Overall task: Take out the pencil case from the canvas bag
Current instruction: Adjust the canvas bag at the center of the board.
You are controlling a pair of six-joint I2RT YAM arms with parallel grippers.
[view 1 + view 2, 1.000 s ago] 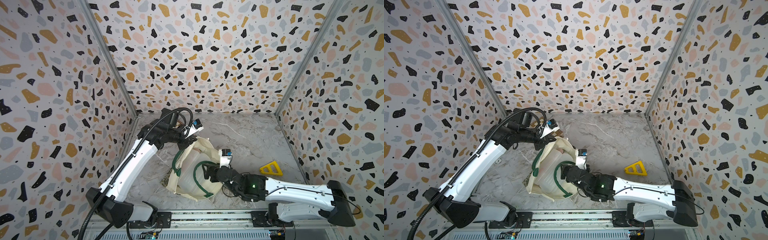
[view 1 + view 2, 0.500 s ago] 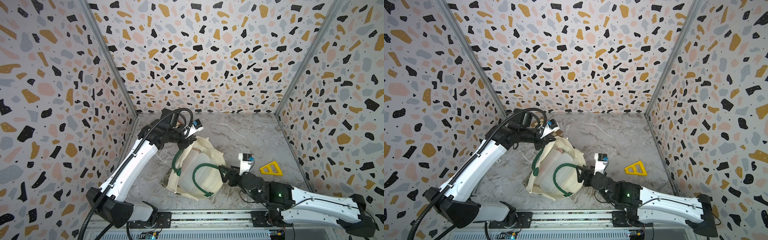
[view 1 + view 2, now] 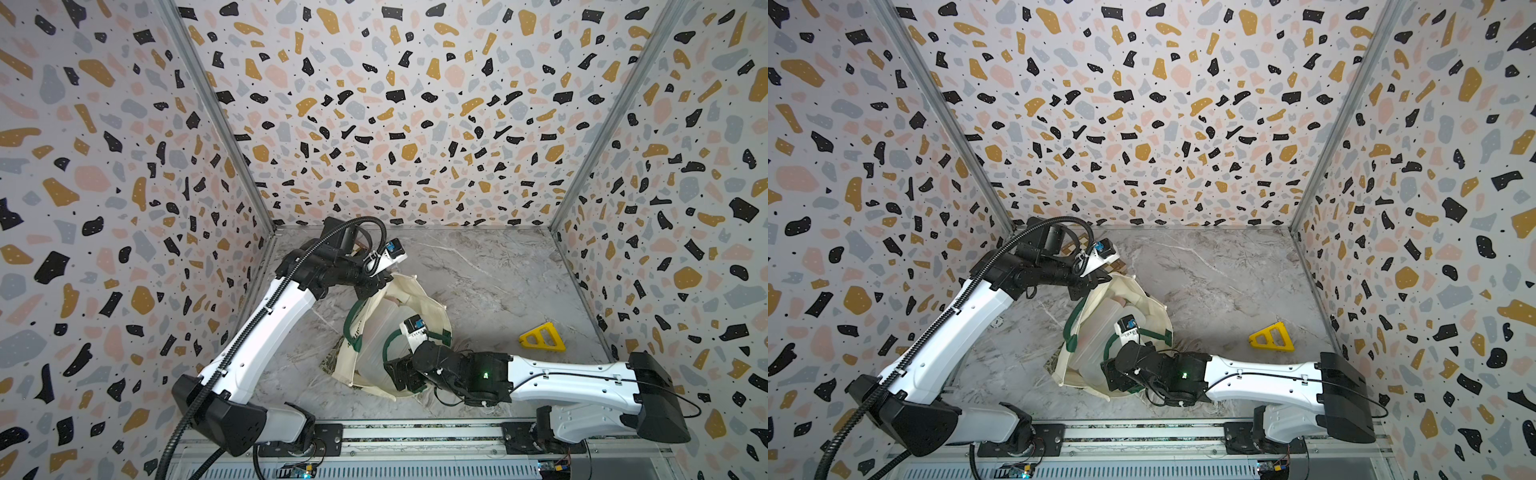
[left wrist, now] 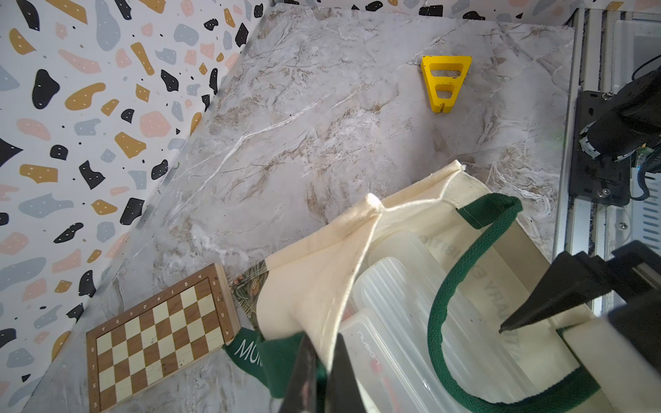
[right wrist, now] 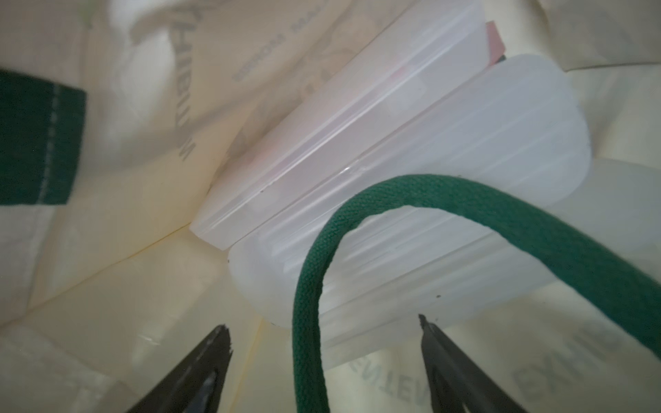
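Right fingers (image 5: 193, 372) back inside canvas bag (image 3: 419, 299), apart, straddling handle (image 5: 311, 286); left fingers (image 4: 304, 375) clamp rim; pencil case (image 3: 372, 328) long axis far-to-near.

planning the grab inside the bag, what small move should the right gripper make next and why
Probably ease the right gripper sideways off the green handle. Its open jaws straddle that strap, which lies across the translucent ribbed case; closing now would likely pinch strap. The left gripper holds the canvas bag rim open.
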